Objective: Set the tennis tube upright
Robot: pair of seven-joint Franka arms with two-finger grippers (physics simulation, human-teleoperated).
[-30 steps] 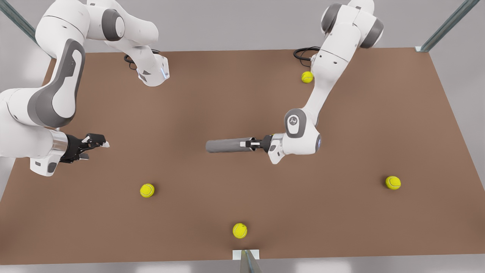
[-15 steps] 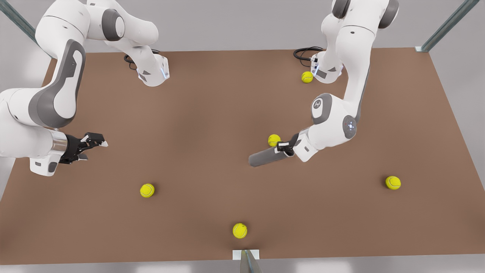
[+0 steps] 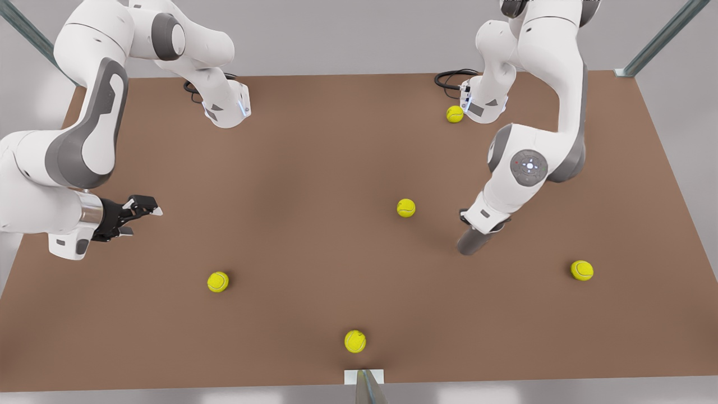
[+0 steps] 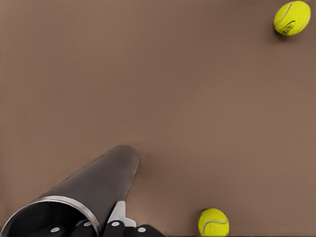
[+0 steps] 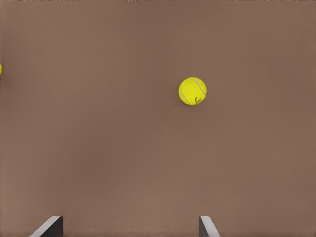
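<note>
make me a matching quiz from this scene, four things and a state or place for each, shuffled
Things:
1. tennis tube
2. left claw
3. right claw
4. tennis ball

States or places:
a. open, over the table at the front view's left
b. shut on the tube's rimmed end
c. steeply tilted, rimmed end up
d. lying by the table edge nearest the front camera

Pairs: 1-c, 2-b, 3-a, 4-d

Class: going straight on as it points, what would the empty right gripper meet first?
Probably bare brown tabletop: the right gripper, open, angles down at it, the yellow-green tennis ball lying off its line.
</note>
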